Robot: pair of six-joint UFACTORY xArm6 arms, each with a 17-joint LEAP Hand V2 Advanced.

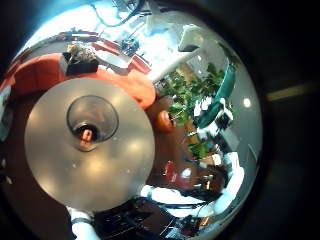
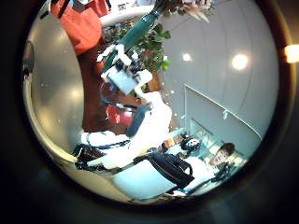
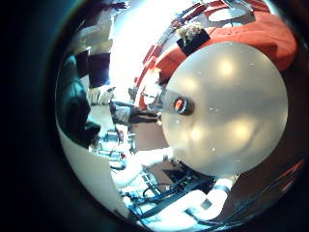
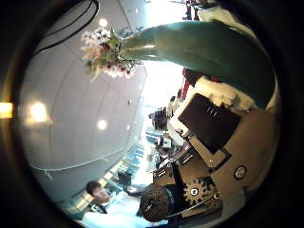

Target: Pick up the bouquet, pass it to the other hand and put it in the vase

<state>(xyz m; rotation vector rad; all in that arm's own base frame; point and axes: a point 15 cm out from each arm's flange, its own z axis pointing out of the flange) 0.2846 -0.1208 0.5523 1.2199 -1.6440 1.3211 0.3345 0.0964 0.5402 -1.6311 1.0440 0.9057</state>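
Bouquet (image 4: pixel 190 47) lies close across the right hand (image 4: pixel 214 123), whose fingers curl round its wrapped stem, flowers pointing away from the palm. It is held above and beside the vase (image 1: pixel 92 120), which stands mid-table (image 1: pixel 60 170). The left hand is empty.

Table (image 1: pixel 60 150): round, grey, fills much of the view.
Vase (image 1: pixel 92 120): clear, stands on the table.
Bouquet (image 1: pixel 195 95): green leaves, held by a hand (image 1: pixel 215 115) beside the table.

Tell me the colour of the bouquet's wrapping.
The bouquet's cone-shaped wrapping is teal: right thumb side palm view.
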